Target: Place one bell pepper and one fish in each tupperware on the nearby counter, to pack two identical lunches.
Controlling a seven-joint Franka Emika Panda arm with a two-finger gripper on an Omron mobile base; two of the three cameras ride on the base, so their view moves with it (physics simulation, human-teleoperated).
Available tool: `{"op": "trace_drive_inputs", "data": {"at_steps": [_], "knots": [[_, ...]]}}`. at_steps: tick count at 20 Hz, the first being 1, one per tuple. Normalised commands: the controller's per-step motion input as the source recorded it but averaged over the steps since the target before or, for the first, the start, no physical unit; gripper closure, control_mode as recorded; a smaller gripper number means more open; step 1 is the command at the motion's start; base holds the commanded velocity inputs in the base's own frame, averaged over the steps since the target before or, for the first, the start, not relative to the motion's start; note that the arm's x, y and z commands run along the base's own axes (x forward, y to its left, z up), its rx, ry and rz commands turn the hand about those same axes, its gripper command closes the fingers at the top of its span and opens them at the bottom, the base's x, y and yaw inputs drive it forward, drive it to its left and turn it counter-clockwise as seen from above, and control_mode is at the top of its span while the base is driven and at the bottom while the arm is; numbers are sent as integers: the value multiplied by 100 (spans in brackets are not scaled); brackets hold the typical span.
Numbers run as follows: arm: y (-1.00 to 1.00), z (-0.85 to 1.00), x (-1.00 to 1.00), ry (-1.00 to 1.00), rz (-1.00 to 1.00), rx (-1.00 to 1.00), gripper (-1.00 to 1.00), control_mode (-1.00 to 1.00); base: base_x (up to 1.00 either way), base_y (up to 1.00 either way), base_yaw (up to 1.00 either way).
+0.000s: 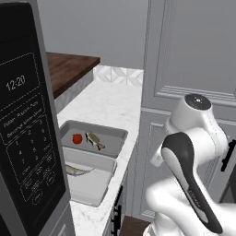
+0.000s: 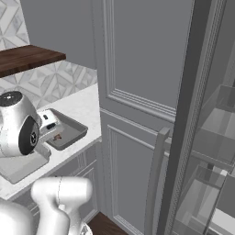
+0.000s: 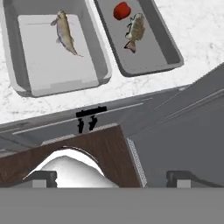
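The tool (image 3: 112, 178) hangs high over the front edge of the white marble table (image 3: 144, 87), looking down; its two dark tips sit well apart near the bottom of the hand view, with nothing between them — open and empty.

Ahead of the tool, on the table, two shallow grey translucent rectangular containers lie side by side, close together. In the hand view the left container (image 3: 13, 61) holds the slender silver-grey fish (image 3: 65, 33), lying on its floor by itself. The right container (image 3: 168, 50) holds the bright red round bell pepper (image 3: 122, 10) and the stubby tan fish with spiky fins (image 3: 135, 30), the pepper just beside the fish's far end.

From the left base view the same pair shows: the farther container (image 1: 115, 138) carries the red pepper (image 1: 77, 138) next to the tan fish (image 1: 94, 140), and the nearer container (image 1: 99, 186) carries the silver fish (image 1: 77, 170).

Directly below the tool are the grey cabinet fronts with a black handle (image 3: 91, 112) and the dark brown wooden floor (image 3: 96, 146). A black microwave panel (image 1: 25, 138) stands at the left of the left base view.
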Motion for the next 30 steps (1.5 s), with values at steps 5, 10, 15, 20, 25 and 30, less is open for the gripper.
{"op": "trace_drive_inputs", "data": {"at_steps": [5,10,15,20,25,30], "knots": [[-32,30,-35,-4,-45,0,-100,-100,0,0,0],[-42,37,-10,-1,-36,5,-100,-100,0,0,0],[-3,14,-5,-3,-23,17,-100,-100,0,0,0],[-7,-2,-40,-10,-2,11,-100,-100,0,0,0],[-2,0,-31,-13,0,3,-100,-100,0,0,0],[-1,0,-15,-4,0,1,-100,100,-39,0,0]]}}
